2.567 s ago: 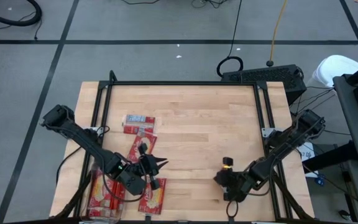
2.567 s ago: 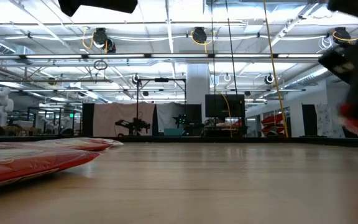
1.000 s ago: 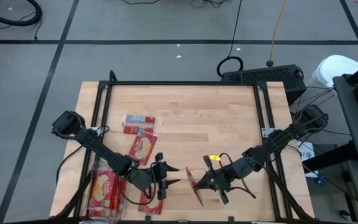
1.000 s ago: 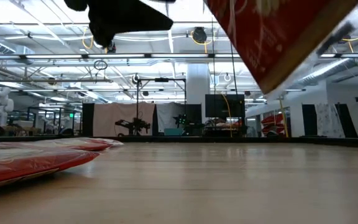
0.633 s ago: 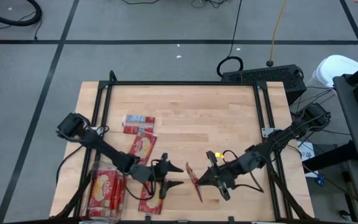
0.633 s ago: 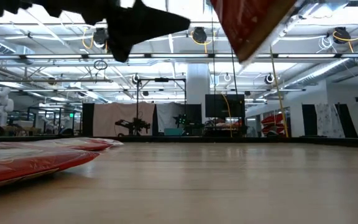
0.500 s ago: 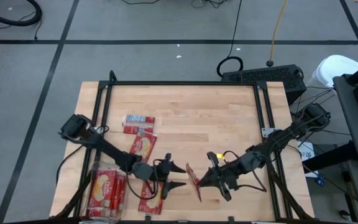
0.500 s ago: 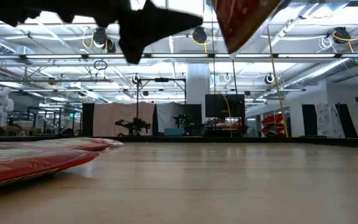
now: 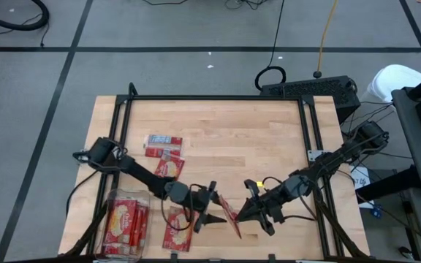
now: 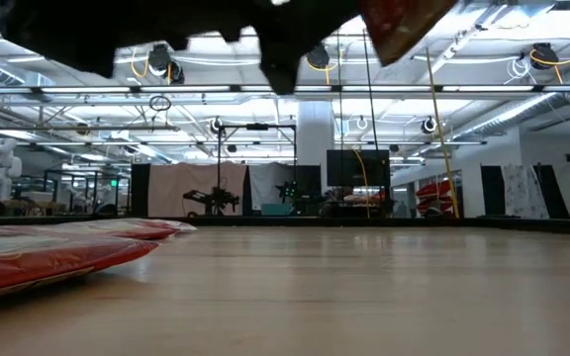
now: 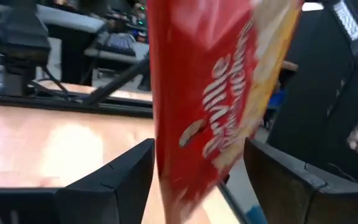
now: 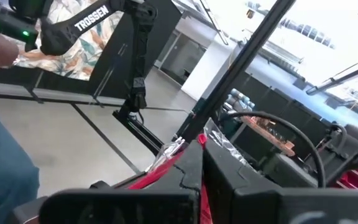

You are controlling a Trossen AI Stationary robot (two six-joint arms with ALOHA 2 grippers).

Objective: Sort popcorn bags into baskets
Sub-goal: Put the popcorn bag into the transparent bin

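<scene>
One red popcorn bag (image 9: 230, 210) hangs on edge in the air above the table's near middle, with my right gripper (image 9: 247, 212) shut on it from the right. My left gripper (image 9: 212, 206) is open at the bag's other end. In the left wrist view the bag (image 11: 210, 93) stands between its two fingers (image 11: 126, 180); whether they touch it I cannot tell. The clear basket (image 9: 115, 201) stands at the near left corner with red bags inside. Three more bags (image 9: 163, 145) (image 9: 168, 172) (image 9: 177, 234) lie flat on the table. My right gripper pinches the bag's crimped silvery edge (image 12: 171, 148) between its two fingers. The fingers come roughly level from the table's right side. The bag is lifted clear of the table and stands on edge, its free end toward my left gripper.
A black frame (image 9: 218, 98) runs round the tabletop. Bare wood (image 9: 247, 146) fills the table's middle and far right. Flat red bags (image 10: 47, 252) show at the low view's left. A patterned cloth (image 12: 67, 50) shows beyond the table in the right wrist view.
My left gripper has gone toward the table's right edge, up to the bag held by my right gripper, so that its fingers now stand on either side of the bag's free end. The bag has stayed aloft and on edge.
</scene>
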